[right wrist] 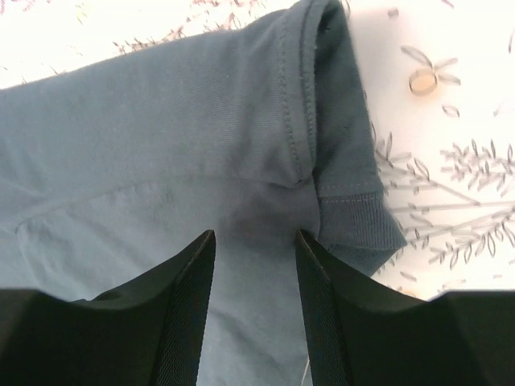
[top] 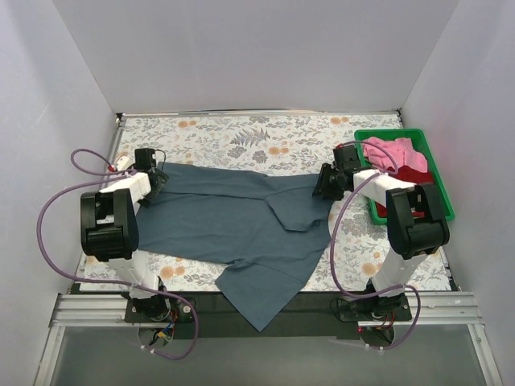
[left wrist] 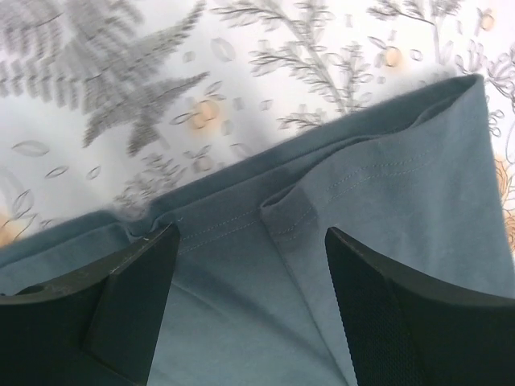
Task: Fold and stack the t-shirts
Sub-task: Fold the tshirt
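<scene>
- Blue-grey t-shirt [top: 241, 221] lies under the left gripper [left wrist: 251, 232], whose jaws stand wide apart, pinching nothing.
- Right gripper [right wrist: 255, 235]: jaws parted over a stitched hem.
- The shirt is spread across the flowered table [top: 241, 133].
- Pink t-shirt [top: 390, 153] and dark red t-shirt [top: 414, 174] sit in the green bin [top: 390, 133].

Large t-shirt [top: 233, 217] spread on table [top: 241, 133]; bin [top: 402, 133] at right holds other t-shirts [top: 392, 153].

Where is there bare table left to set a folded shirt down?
Widest: the far strip of table between the blue-grey t-shirt and the back wall. Smaller: the near right patch between its hanging hem and the right arm. Crowded: the middle, under that shirt, and the green bin holding the pink t-shirt.
</scene>
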You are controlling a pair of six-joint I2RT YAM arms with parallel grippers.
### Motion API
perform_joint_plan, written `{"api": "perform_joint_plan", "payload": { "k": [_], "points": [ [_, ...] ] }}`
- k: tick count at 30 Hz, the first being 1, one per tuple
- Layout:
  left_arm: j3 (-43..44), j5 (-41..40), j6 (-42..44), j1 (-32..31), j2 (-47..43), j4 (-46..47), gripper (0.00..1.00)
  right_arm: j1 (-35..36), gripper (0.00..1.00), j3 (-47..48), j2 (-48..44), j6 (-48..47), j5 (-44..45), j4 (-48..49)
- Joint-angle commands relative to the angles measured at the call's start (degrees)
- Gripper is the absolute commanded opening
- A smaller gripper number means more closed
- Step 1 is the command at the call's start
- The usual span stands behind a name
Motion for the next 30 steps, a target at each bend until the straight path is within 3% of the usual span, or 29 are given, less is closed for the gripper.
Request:
{"api": "perform_joint_plan", "payload": {
  "k": [1, 7, 13, 21, 30],
  "points": [
    [-5.34, 1.27, -7.02, 1.86, -2.55, -5.46, 0.69, -0.94, 0.45, 2.58, 4.04, -2.18, 1.22, 3.02],
    [-11.76, 4.09, -10.38, 1.86, -10.88, -6.52, 0.69, -3.14, 0.45, 12.85, 10.64, -7.54, 2.63, 3.02],
    [-7.3, 5.41, -2.83, 1.95, -13.63, -3.98, 0.71, -4.11, 0.46, 19.21, 12.15, -11.07, 0.09, 2.67],
    [-1.22, 7.78, 4.65, 1.86, -8.72, -2.65, 0.7, -4.02, 0.46, 10.35, 2.05, -8.0, -5.97, 2.23],
    [1.86, 7.79, 5.36, 1.07, -3.87, -4.41, 0.61, -4.02, 0.45, 3.66, -4.9, -7.47, -7.39, 1.18]
  ]
}}
